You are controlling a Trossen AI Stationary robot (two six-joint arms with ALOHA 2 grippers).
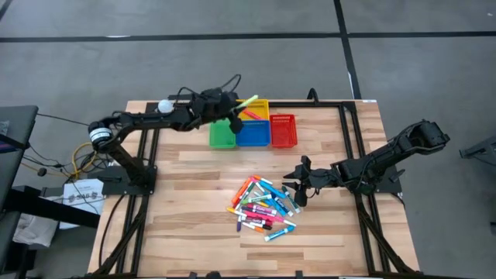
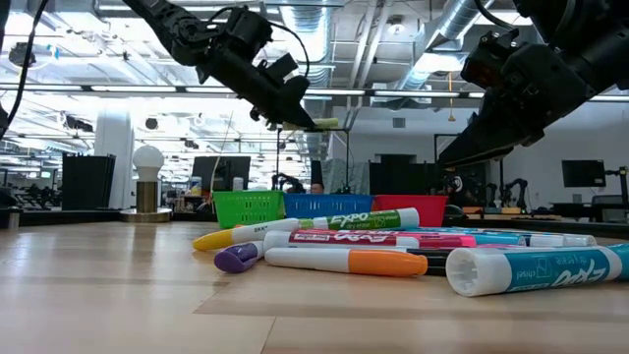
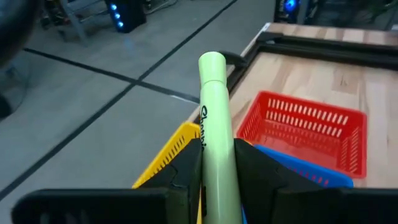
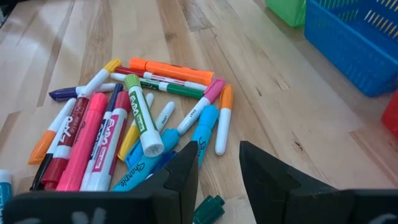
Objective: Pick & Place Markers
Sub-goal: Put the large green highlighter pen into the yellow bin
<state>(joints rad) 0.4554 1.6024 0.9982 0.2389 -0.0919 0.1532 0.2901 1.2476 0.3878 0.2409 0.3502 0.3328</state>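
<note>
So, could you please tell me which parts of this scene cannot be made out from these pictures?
- Yellow basket: some of its contents; the left gripper and its pale green marker partly cover it from above, and the left wrist view shows only a wall.
- Right gripper: the finger bases are cut off by the picture edge in its wrist view.
- Marker pile: lower markers lie under others, so no exact count.
- Marker labels are too small from above.

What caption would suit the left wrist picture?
Left pincer holds a pale green marker over the yellow basket, red basket beyond.
</note>
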